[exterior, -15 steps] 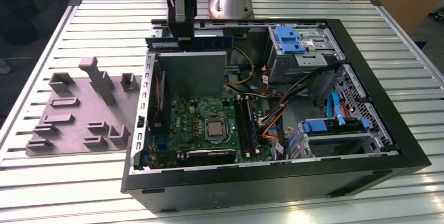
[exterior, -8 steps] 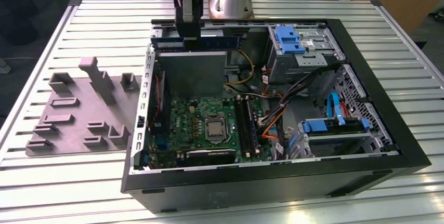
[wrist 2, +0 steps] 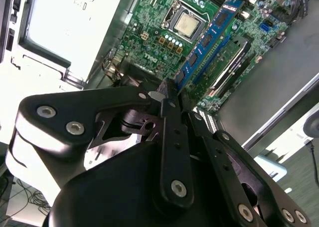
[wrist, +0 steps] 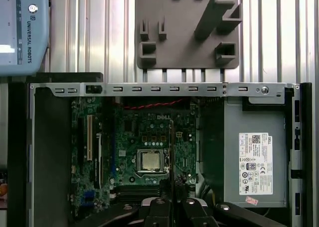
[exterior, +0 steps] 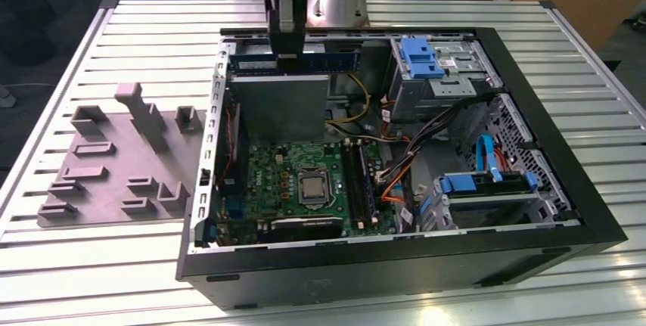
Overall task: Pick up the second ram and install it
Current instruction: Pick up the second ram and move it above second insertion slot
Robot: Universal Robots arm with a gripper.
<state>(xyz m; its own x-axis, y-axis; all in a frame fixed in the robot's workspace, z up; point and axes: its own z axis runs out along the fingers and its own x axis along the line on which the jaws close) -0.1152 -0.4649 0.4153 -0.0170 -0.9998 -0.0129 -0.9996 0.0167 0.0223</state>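
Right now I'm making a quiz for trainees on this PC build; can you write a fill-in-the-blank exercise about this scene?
1. The pincer is ____ on the second ram.
2. The second ram hangs ____ the open computer case, not seated in the memory slots.
3. The square chip on the green motherboard is ____ in colour.
Missing words: shut; above; silver.

Motherboard (exterior: 272, 167) in case (exterior: 404, 265); second ram (exterior: 328, 61) above
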